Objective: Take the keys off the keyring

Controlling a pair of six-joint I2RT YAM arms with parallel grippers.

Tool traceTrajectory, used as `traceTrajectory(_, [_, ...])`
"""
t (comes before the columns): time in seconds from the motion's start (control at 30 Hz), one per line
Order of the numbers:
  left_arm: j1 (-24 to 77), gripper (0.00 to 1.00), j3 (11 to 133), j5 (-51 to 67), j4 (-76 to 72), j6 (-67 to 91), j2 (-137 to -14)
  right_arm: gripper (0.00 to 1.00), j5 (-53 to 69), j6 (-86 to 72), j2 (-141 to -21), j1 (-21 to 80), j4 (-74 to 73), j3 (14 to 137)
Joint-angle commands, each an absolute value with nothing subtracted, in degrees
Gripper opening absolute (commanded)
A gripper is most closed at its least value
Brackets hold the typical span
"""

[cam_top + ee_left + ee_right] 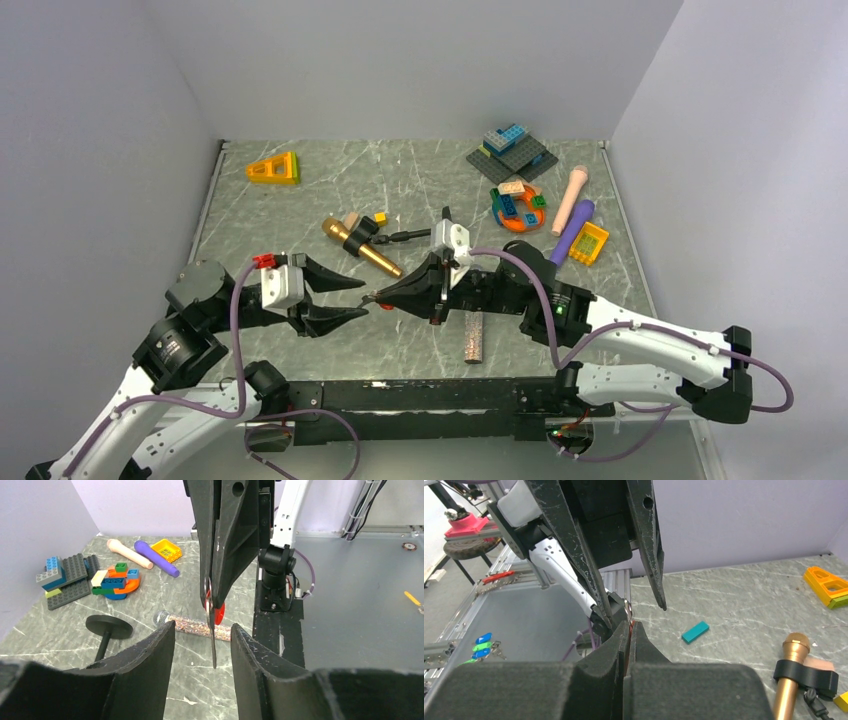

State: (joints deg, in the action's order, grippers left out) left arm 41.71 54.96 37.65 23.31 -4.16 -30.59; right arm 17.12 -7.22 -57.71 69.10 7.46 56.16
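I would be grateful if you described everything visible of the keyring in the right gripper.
The keyring is a thin silver metal loop, seen edge-on, pinched between the shut fingers of the right gripper. A key with a red head hangs from it, its slim blade pointing straight down into the gap of the open left gripper, apparently touching neither finger.

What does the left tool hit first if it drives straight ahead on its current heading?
The key dangling from the keyring that the shut right tool holds. It hangs in line with the gap of the open left tool, apparently just past its fingertips; depth is unclear.
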Motion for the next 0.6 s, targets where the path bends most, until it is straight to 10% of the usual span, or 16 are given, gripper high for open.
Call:
traceTrajectory(0.0, [41.91,0.49,53.76,36.92,18.35,-1.06,-28.78,0.0,17.48,-8.22,-55.91,69.34,12.42,55.38])
traceTrajectory(0.57, [41.68,0.33,46.97,38.73,0.47,13.16,-27.36,0.0,17.92,-8.81,-54.33,69.34,15.5,53.8])
